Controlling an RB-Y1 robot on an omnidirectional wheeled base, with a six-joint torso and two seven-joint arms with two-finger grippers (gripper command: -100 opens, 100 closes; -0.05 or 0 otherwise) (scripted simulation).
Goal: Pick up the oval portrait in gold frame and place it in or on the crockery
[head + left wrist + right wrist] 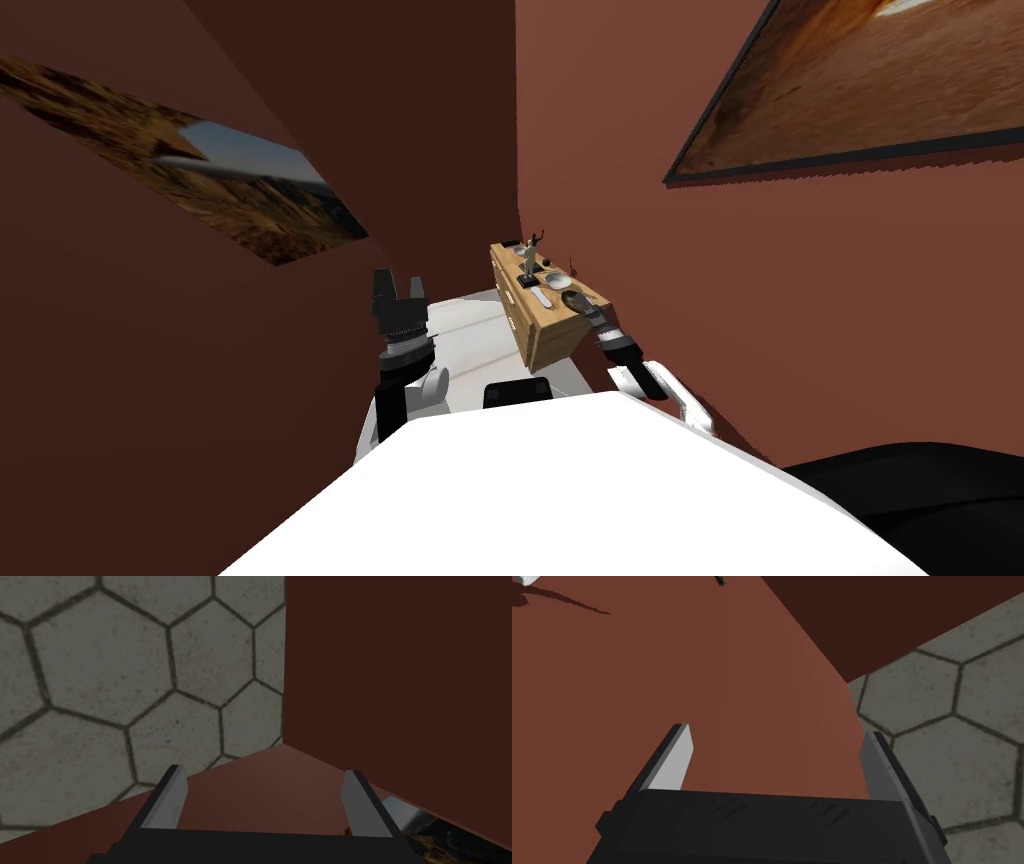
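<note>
A wooden sideboard point(548, 335) stands against the brown wall ahead of me. On its near end lies a dark oval in a gold-coloured rim, the oval portrait point(572, 299). Just beyond it sits a grey bowl point(557, 281), and a second small dish point(523, 265) is farther back. My right gripper point(592, 314) hovers at the sideboard's near end, right beside the portrait. In the right wrist view the right gripper point(777, 730) is open and empty, facing the brown wall. My left gripper point(398, 282) is raised to the left, open and empty point(263, 772).
A thin dark figurine point(530, 252) and other small items stand on the sideboard's far half. Brown walls close in on both sides, each with a large framed landscape point(860, 80). Pale tiled floor point(962, 726) lies to the sideboard's left.
</note>
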